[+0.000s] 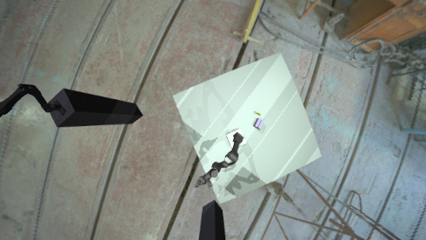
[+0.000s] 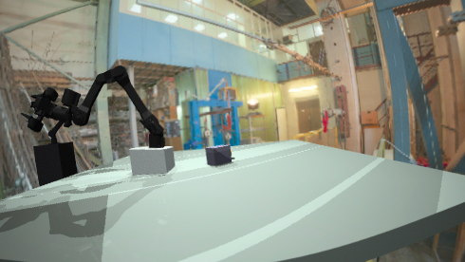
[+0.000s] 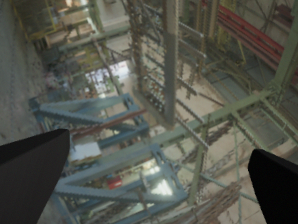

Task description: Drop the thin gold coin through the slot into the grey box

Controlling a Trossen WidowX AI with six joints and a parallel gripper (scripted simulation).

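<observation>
The gold coin (image 1: 257,113) is a tiny yellow sliver at its holder, beside the box in the top view; the holder is too small to make out clearly there. In the exterior view they are mostly hidden behind the box's right side. The closed box (image 1: 259,123) (image 2: 218,156) looks lilac from above and dark from the side; its slot is a thin dark line in the top view. My gripper (image 1: 198,183) (image 2: 27,119) (image 3: 162,149) is open and empty, raised and turned away from the box and coin, beyond the table's edge. The wrist view shows neither of them.
The arm's pale base block (image 1: 230,138) (image 2: 152,160) stands on the pale green table (image 1: 278,74) (image 2: 285,199), between gripper and box. A black pillar (image 1: 213,222) stands just off the table near the gripper; another black pillar (image 1: 96,109) stands further left.
</observation>
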